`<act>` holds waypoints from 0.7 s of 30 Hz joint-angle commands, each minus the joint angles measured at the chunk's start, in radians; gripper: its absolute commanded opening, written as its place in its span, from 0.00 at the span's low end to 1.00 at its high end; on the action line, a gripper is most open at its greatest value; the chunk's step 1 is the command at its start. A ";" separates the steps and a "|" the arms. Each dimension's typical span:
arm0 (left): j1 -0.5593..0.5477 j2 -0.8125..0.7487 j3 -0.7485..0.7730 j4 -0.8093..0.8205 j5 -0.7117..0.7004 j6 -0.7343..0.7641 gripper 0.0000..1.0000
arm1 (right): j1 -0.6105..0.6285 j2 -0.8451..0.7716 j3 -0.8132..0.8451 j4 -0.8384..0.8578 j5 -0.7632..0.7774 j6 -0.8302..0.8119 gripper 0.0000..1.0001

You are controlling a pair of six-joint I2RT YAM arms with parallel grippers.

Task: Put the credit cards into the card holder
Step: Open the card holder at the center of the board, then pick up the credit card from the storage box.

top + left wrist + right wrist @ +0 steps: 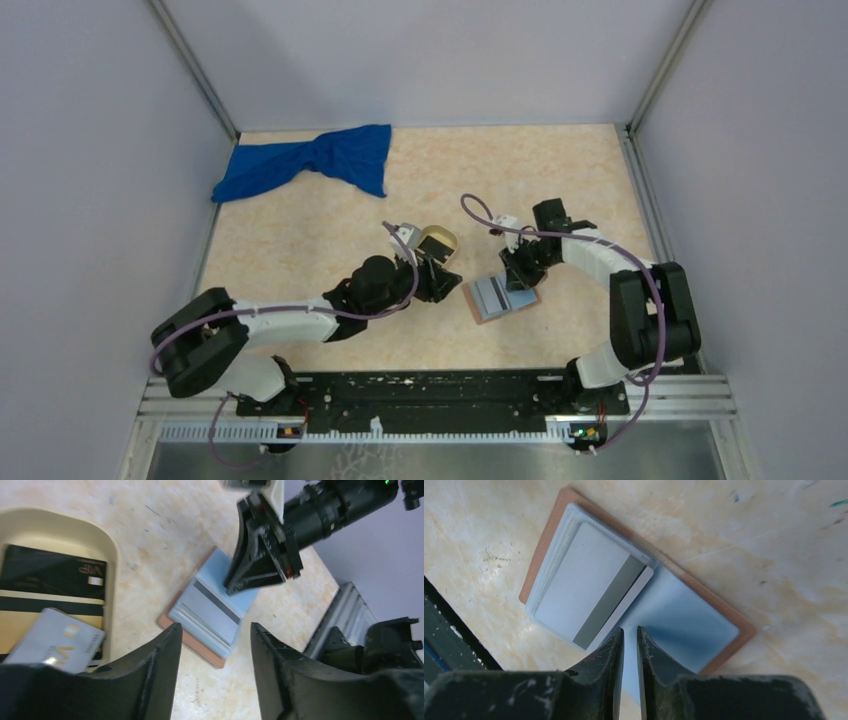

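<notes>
We see the card holder [503, 297] lying open and flat on the bench [300, 250], blue-grey inside facing up. A striped grey card [584, 587] rests on one half of it, and we cannot tell how far it sits in a slot. The right claw [628, 630] hangs over the fold beside this card, almost clenched, with only a thin empty slit between its fingers. The left claw [215, 627] is released and grasps nothing, poised between the holder and the oval tray [112, 555]. Inside the tray lie a black card [50, 572] and a pale grey card [55, 640]. A blue cloth [310, 165] lies at the bench's far left.
</notes>
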 commanded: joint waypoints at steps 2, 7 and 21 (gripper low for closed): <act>0.012 -0.155 -0.043 -0.170 -0.196 0.149 0.76 | 0.035 0.089 0.070 -0.086 0.034 -0.026 0.15; 0.116 -0.246 -0.087 -0.239 -0.134 0.138 0.98 | 0.034 -0.004 0.094 -0.102 -0.021 -0.051 0.17; 0.230 -0.399 -0.252 -0.304 -0.193 -0.104 0.79 | 0.277 0.080 0.393 0.048 -0.356 0.189 0.61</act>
